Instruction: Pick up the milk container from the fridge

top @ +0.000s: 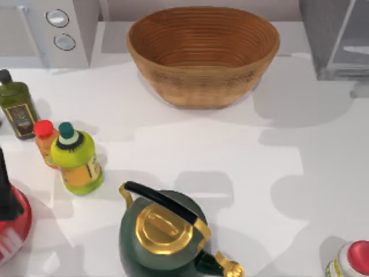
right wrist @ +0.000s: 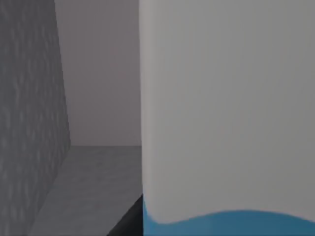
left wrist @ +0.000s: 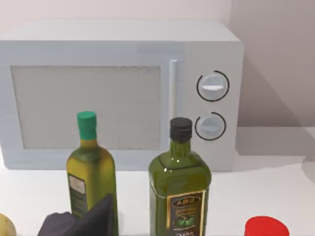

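Note:
The milk container (right wrist: 226, 108) stands very close in the right wrist view, a white wall with a blue wavy band low down. Beside it are the fridge's grey inner wall (right wrist: 29, 123) and floor. A dark sliver of my right gripper (right wrist: 127, 222) shows at the carton's foot. In the top view the fridge (top: 337, 40) sits at the back right corner, dark grey with a pale glass panel. A dark part of my left gripper (left wrist: 78, 221) shows low in the left wrist view, in front of two olive-oil bottles.
A woven basket (top: 203, 55) stands at the back centre and a light grey microwave (top: 52, 29) at the back left. On the left are an olive-oil bottle (top: 17, 104), an orange bottle (top: 45, 141) and a yellow-green bottle (top: 76, 161). A green kettle (top: 164, 231) sits in front.

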`<state>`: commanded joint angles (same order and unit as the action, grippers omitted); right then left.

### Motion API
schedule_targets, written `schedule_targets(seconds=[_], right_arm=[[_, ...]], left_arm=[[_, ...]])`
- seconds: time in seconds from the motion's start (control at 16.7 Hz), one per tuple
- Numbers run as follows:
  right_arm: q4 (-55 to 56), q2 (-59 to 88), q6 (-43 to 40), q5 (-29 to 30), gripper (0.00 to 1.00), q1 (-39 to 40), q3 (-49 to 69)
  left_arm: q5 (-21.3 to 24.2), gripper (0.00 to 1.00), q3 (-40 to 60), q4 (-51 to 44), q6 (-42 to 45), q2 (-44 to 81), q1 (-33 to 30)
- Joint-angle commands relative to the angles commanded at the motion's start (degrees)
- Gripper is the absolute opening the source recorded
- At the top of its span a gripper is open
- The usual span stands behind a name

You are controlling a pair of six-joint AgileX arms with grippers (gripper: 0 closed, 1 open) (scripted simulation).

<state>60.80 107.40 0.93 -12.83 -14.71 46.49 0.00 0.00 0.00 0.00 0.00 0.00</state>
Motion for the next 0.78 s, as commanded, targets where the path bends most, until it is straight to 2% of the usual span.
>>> schedule_targets(seconds=[0.42,0.78], right_arm=[[-3.2,-5.0,0.0,0.7,0.00,1.2,-2.1],[-16.7,-29.4,-0.4,3.6,0.00,4.5,-12.4]], left_arm=[[0.0,1.00,0.0,0.0,0.0,0.0,0.0],[0.0,1.00,0.0,0.0,0.0,0.0,0.0]])
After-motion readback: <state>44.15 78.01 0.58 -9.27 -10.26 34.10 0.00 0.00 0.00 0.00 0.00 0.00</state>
